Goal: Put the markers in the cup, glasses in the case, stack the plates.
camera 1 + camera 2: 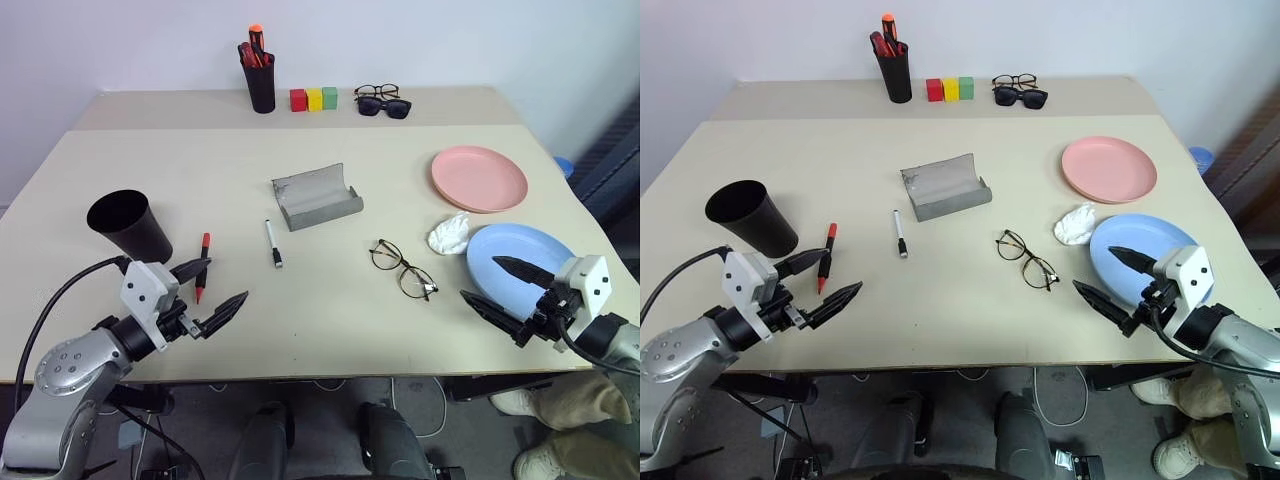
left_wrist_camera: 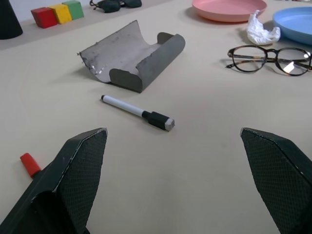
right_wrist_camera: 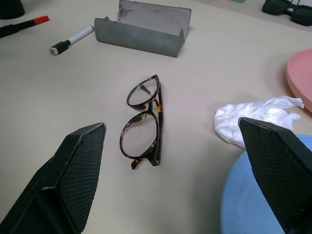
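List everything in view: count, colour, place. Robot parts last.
cup: 1, black, near left of table, empty
markers: 2; red one beside the cup, white one with black cap in front of the case
case: 1, grey, table centre, lid open
glasses: 1, thin dark frame, right of centre, folded shut on the table
plates: 2; pink far right, blue nearer, apart, not stacked
crumpled tissue: 1, white, between the plates
pen holder: 1, black, far edge, red and orange pens inside
blocks: 3, red, yellow, green, in a row at far edge
sunglasses: 1, black, far edge, a clear pair behind
left gripper: open, near the red marker
right gripper: open, over the blue plate's near edge
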Action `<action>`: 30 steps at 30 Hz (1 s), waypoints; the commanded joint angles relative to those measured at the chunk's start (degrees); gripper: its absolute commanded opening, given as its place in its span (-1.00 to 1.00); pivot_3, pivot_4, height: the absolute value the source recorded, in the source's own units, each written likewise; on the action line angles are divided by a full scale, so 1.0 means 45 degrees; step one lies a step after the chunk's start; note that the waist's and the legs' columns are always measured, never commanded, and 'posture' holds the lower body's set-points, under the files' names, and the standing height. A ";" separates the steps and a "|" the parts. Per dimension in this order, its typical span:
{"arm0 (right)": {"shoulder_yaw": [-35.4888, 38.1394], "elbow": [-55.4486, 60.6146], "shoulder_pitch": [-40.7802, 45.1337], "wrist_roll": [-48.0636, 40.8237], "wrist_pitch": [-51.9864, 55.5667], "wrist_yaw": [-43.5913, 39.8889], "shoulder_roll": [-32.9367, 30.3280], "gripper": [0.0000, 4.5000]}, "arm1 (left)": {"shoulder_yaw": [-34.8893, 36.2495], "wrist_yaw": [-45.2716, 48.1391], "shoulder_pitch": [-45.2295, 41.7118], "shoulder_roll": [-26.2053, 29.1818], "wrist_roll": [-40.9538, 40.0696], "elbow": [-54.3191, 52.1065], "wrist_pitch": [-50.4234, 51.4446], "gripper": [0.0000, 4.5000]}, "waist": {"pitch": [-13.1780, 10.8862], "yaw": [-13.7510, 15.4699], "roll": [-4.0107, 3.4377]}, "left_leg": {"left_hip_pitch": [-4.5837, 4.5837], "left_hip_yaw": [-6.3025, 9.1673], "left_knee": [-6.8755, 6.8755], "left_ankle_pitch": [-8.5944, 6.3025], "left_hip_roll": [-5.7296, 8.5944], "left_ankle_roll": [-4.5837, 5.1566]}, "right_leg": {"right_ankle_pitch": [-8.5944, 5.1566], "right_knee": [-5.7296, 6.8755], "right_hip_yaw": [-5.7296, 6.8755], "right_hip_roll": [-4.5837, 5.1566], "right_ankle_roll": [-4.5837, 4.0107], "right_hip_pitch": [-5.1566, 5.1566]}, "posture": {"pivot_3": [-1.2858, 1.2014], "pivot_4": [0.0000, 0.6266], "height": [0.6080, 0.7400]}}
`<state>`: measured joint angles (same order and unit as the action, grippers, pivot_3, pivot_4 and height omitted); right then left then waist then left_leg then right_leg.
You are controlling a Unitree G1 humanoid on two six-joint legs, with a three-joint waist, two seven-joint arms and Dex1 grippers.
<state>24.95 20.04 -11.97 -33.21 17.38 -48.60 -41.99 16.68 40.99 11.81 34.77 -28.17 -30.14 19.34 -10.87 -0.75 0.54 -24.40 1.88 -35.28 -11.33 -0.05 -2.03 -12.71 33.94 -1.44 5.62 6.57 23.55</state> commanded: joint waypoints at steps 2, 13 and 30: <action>0.0047 0.0473 0.0317 -0.0002 0.0128 0.0128 -0.0115 0.97 | 0.0210 -0.0083 0.0064 0.0100 -0.0060 -0.0521 -0.0126 1.00 | 0.0000 -0.0001 0.0000 | 0.0000 -0.0001 0.0000 0.0000 0.0000 0.0000 | 0.0000 0.0000 0.0000 0.0000 0.0001 0.0001 | 0.03 -0.52 1.00; -0.0225 0.0952 0.0703 -0.0025 0.0711 0.0464 -0.0078 0.97 | -0.0032 -0.0823 0.0178 -0.0013 0.0276 -0.0863 -0.0007 1.00 | -0.0001 0.0001 0.0004 | -0.0001 -0.0006 0.0000 0.0000 -0.0002 0.0001 | 0.0002 0.0000 -0.0001 0.0002 -0.0003 0.0003 | 0.03 -0.52 1.00; -0.0825 -0.0204 0.1345 0.0594 -0.0211 -0.0147 0.0107 0.97 | -0.1026 -0.4878 -0.1700 -0.1407 0.0286 -0.2207 0.3580 1.00 | -0.0007 0.0035 0.0019 | 0.0001 -0.0007 -0.0007 0.0007 0.0004 0.0011 | 0.0004 0.0013 0.0001 -0.0002 -0.0003 -0.0004 | 0.03 -0.52 1.00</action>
<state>20.57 19.06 -6.65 -30.58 17.91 -48.99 -41.56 12.35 24.00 6.76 29.77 -26.50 -37.25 30.86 -10.90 -0.59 0.62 -24.39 1.85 -35.33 -11.25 -0.03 -1.90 -12.68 34.02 -1.43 5.61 6.56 23.51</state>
